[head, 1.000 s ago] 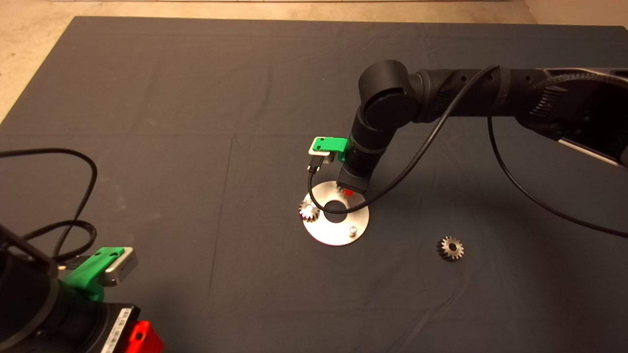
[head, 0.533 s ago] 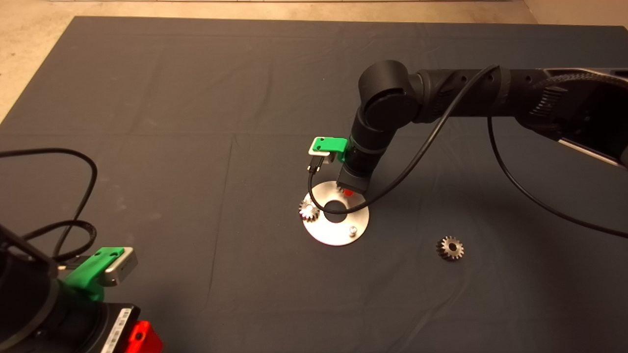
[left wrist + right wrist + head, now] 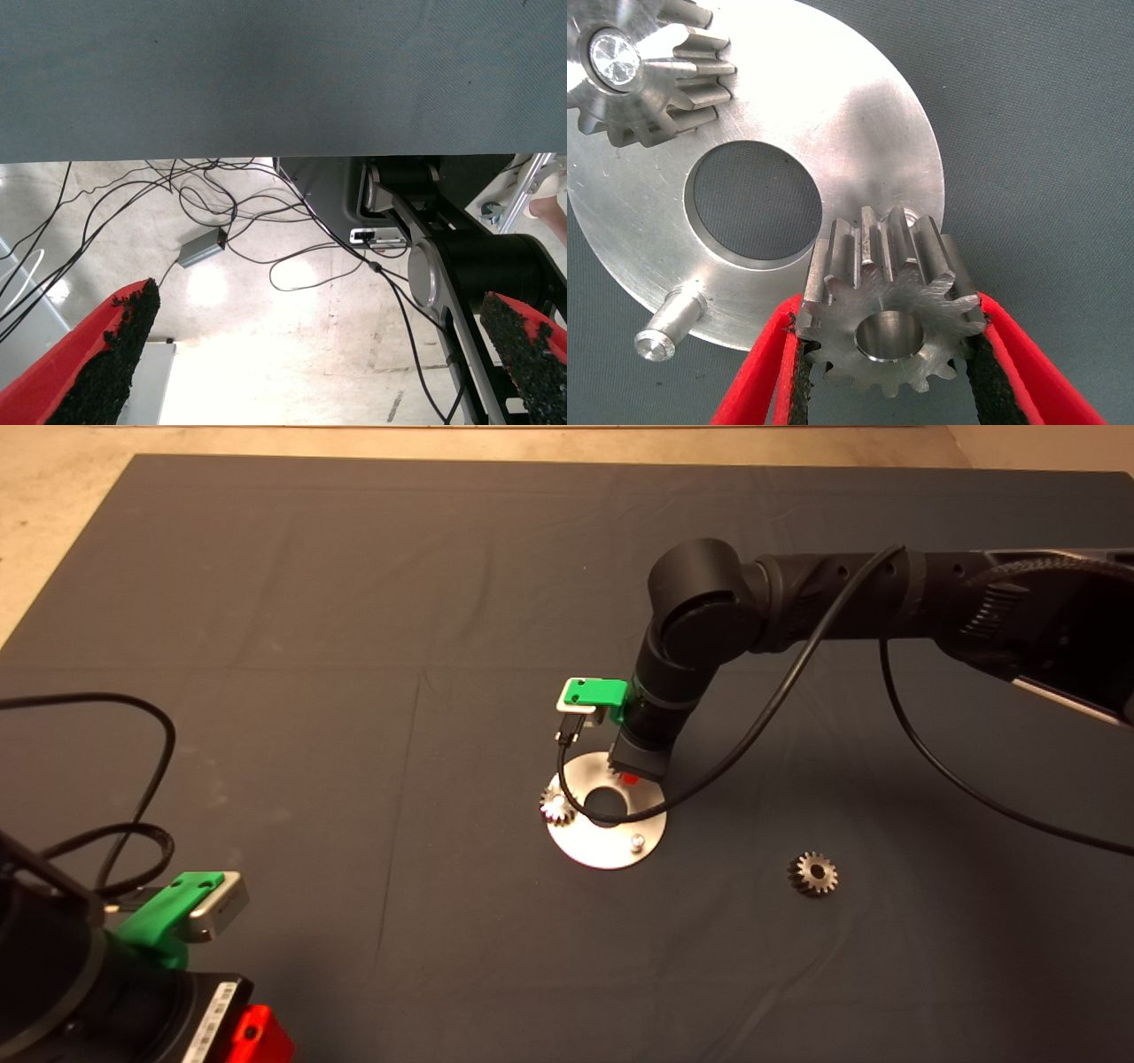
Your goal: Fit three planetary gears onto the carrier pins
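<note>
**Second gear held over the carrier disc**

A dark grey mat is covering the table, creased in faint straight fold lines, and pale beige floor is showing past its far edge and far-left corner. The flat silvery disc is lying near the middle of the mat, and everything else is placed from it.

The right gripper is reaching down over the far side of the disc, its arm coming in from the right. In the right wrist view its red fingers are pinching one planetary gear by its teeth, closed to the gear's width, with the bore open and facing the camera. That gear is sitting at the disc's rim; the pin beneath it is hidden, so I cannot tell whether it is on a pin.

A second gear is sitting on a carrier pin at the left edge of the disc, the pin's end showing in its bore. One bare pin is standing on the disc's near right side. The third gear is lying flat on the mat, well to the right of the disc.

The left gripper is waiting far to the near left of the disc, fingers spread wide and holding nothing. Its wrist view is showing pale floor strewn with black cables and a small grey box. A white label on the left arm is too small to read.
</note>
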`<state>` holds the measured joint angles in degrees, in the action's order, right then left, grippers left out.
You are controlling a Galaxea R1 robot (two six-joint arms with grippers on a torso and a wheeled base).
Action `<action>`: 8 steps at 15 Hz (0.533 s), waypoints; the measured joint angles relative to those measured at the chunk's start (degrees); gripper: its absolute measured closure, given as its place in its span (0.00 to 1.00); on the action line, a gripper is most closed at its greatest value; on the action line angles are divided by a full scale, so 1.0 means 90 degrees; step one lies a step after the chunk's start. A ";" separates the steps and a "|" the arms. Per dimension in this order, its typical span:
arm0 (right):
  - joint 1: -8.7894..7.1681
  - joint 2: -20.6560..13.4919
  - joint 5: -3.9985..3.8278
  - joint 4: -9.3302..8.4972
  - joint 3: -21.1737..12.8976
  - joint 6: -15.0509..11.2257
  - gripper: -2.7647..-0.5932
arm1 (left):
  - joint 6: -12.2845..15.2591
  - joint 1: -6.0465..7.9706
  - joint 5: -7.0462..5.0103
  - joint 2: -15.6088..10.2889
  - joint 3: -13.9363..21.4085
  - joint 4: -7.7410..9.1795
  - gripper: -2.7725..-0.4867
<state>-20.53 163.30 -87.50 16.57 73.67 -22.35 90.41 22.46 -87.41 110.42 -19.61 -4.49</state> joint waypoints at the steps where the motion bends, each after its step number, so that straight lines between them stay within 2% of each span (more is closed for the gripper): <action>1: -0.0005 -0.0001 -0.0004 0.0005 0.0000 0.0000 0.80 | 0.0000 0.0000 0.0000 0.0002 0.0000 0.0000 0.07; 4: -0.0013 -0.0001 -0.0001 0.0058 0.0000 0.0000 0.80 | 0.0000 0.0000 0.0000 0.0000 0.0000 0.0000 0.07; 8: -0.0012 -0.0001 -0.0001 0.0253 0.0000 0.0003 0.80 | 0.0000 0.0000 0.0000 -0.0001 0.0000 0.0000 0.07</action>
<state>-20.64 163.29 -87.52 18.85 73.67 -22.32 90.41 22.46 -87.41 110.41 -19.61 -4.49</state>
